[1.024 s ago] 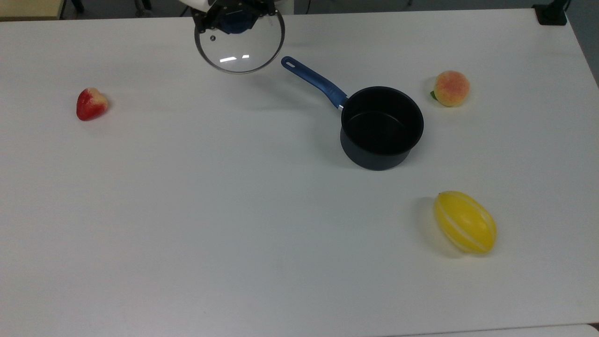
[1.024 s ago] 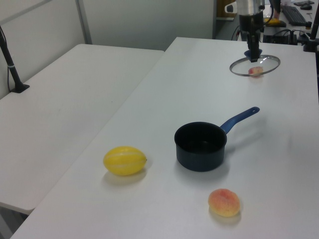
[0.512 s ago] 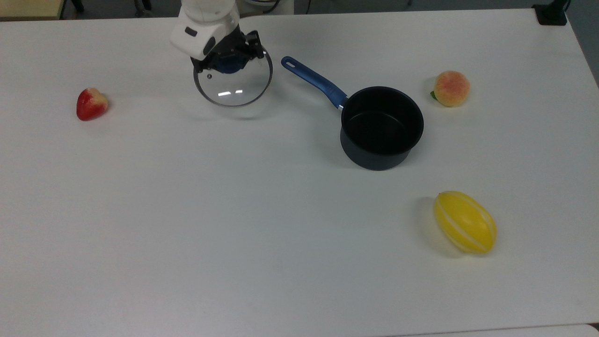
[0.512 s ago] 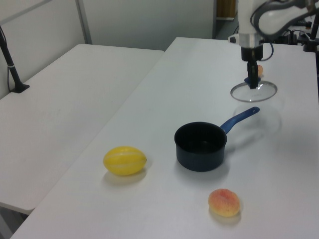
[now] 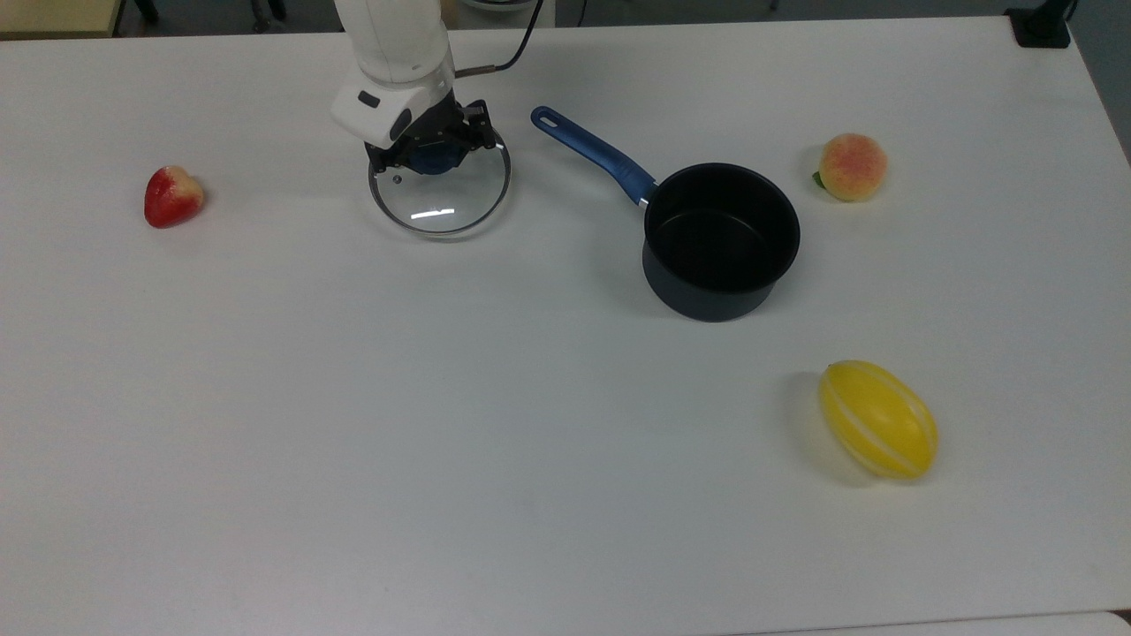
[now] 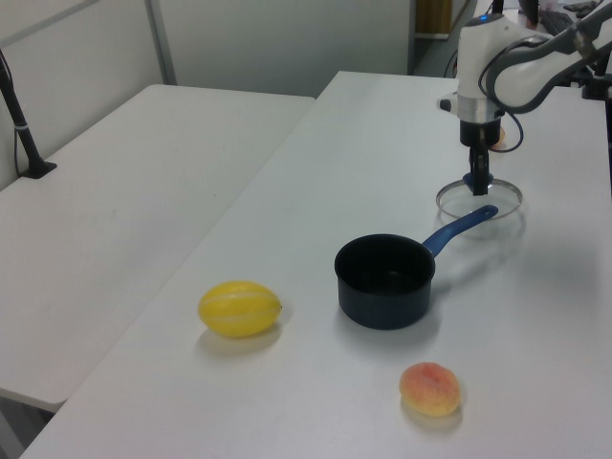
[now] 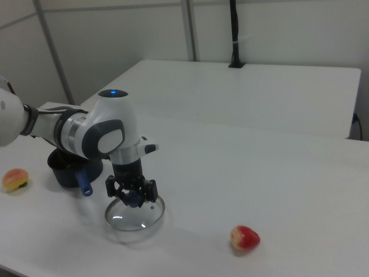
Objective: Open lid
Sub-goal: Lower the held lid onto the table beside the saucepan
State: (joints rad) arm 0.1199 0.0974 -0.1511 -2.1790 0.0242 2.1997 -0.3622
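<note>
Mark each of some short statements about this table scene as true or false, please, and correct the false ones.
1. The lid sits on top of the saucepan. False: it is off the pan, down near the table, beyond the tip of the pan's blue handle.
2. The gripper is closed on the lid's blue knob. True.
3. The saucepan has fruit inside. False: its dark inside is empty.
4. In the top view, the strawberry lies to the top view's left of the lid. True.
5. The yellow melon touches the saucepan. False: it lies apart from the pan on bare table.
6. In the left view, the peach is nearer the camera than the saucepan. True.
</note>
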